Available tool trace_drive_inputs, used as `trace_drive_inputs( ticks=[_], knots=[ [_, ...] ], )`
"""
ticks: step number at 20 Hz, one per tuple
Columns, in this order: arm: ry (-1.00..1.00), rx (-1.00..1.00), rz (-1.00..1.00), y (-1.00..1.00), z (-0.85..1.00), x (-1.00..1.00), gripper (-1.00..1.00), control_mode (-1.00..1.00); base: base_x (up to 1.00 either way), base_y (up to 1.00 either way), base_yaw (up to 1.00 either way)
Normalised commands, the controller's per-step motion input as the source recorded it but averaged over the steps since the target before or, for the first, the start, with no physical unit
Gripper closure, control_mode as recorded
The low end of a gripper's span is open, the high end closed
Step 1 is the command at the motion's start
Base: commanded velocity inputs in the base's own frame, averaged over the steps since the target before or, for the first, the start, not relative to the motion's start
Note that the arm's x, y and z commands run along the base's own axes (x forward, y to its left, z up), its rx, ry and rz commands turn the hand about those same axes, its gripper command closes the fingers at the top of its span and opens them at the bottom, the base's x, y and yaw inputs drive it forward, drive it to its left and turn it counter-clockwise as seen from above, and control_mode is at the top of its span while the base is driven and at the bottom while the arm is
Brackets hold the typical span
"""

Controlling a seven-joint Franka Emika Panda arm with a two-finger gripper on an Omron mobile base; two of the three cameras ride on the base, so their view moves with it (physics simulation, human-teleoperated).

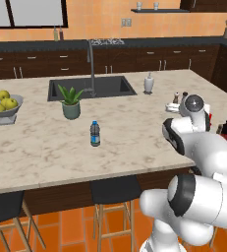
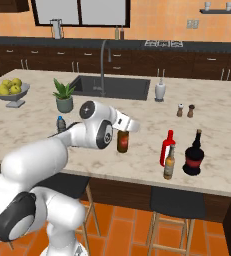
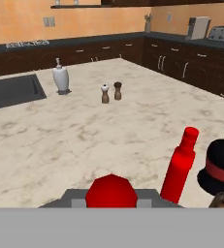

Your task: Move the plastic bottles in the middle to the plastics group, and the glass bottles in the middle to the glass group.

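In the right base view my gripper (image 2: 123,128) is shut on the neck of a slim amber-brown glass bottle (image 2: 122,142), which stands upright under the hand over the counter's front part. Its red top (image 3: 111,191) sits right at the fingers in the hand view. To the right is the glass group: a bright red bottle (image 2: 167,145), a tall dark red-banded bottle (image 2: 194,154) and another slim amber bottle (image 2: 169,166). The clear plastic bottle (image 1: 95,134) with blue label stands alone mid-counter, left of the arm.
Salt and pepper shakers (image 2: 185,110) and a white soap dispenser (image 2: 160,90) stand behind the glass group. A potted plant (image 1: 70,102), a sink (image 1: 90,87) with a tall faucet and a bowl of yellow-green fruit (image 1: 3,104) lie to the left. Stools stand under the counter's front edge.
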Motion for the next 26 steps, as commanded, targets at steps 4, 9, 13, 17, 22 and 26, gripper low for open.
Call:
trace_drive_inputs(
  ticks=[4,9,13,17,22,26],
  knots=[
    [0.00,0.00,-0.14,-0.21,-0.26,0.00,1.00,-1.00,0.00,0.00,0.00],
    [0.00,0.00,-0.11,-0.22,-0.19,0.00,1.00,-1.00,0.00,0.00,0.00],
    [0.00,0.00,-0.04,-0.29,0.00,0.00,1.00,-1.00,0.00,0.00,0.00],
    [0.00,0.00,0.00,-0.48,-0.01,0.00,1.00,-1.00,0.00,0.00,0.00],
    [0.00,0.00,0.00,-0.41,0.00,0.00,1.00,-1.00,0.00,0.00,0.00],
    [0.00,0.00,-0.02,-0.29,-0.04,0.00,1.00,-1.00,0.00,0.00,0.00]
  ],
)
